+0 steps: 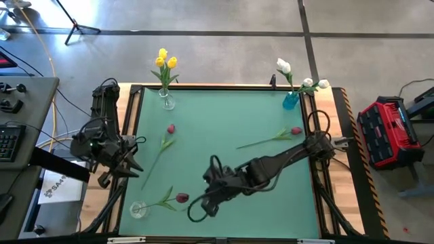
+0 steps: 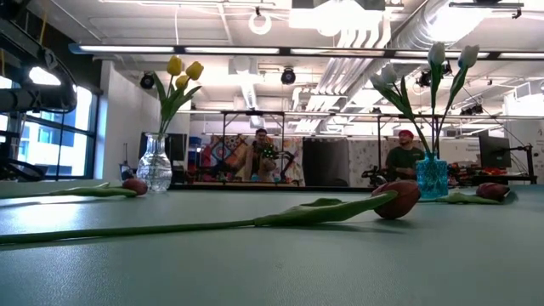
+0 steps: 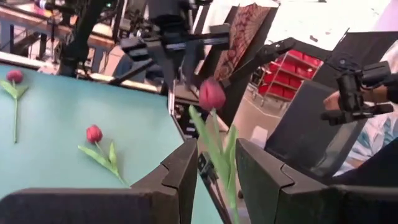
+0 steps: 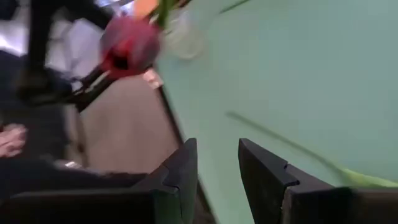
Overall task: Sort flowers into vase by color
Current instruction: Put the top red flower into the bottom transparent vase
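My left gripper (image 1: 132, 165) (image 3: 216, 149) hangs over the table's left edge, part open and empty, with a dark red tulip standing in a clear vase beyond the fingers. Two more red tulips lie flat on the green mat: one left of centre (image 1: 170, 129) and one at the right (image 1: 296, 131). My right gripper (image 1: 202, 200) (image 4: 217, 146) is nearly shut and empty, above the mat right beside the tulip in the vase. It points toward the left arm. My left gripper holds nothing; the red tulip's green stem (image 3: 225, 186) stands in the clear vase beyond it. The stem and a leaf rise from the vase, and the head is lifted clear of the table.
At the far edge, a clear vase (image 1: 166, 100) holds yellow tulips and a blue vase (image 1: 291, 100) holds white ones. A clear vase (image 1: 137, 209) with a red tulip in it stands at the mat's near left corner. A red tool box (image 1: 386, 132) sits right of the table. People are in the room beyond.
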Robot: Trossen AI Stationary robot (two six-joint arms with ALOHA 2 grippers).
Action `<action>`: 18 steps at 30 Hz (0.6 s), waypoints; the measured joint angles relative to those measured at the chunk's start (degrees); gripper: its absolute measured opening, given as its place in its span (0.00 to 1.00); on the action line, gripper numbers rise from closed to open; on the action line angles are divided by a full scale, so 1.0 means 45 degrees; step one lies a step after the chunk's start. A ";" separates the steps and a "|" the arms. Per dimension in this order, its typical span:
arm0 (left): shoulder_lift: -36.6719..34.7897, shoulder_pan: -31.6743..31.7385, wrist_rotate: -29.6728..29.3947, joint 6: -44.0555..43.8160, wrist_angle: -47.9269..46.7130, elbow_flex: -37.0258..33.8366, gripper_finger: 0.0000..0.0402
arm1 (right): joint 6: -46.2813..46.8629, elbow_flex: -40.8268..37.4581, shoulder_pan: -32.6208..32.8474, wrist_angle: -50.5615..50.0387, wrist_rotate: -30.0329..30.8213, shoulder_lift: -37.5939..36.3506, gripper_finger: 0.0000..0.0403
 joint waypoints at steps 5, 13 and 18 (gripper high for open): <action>-0.0005 0.0000 -0.0108 -0.0160 -0.0262 0.0000 0.24 | -0.0662 -0.1585 0.0026 0.3355 -0.0541 0.0152 0.26; -0.0005 0.0000 -0.0431 -0.0160 -0.0419 0.0000 0.24 | -0.2751 -0.1868 -0.0337 0.6626 -0.0626 0.0132 0.26; -0.0005 0.0005 -0.1111 0.0148 -0.0440 0.0000 0.24 | -0.3702 -0.1868 -0.0749 0.7474 -0.1183 0.0189 0.26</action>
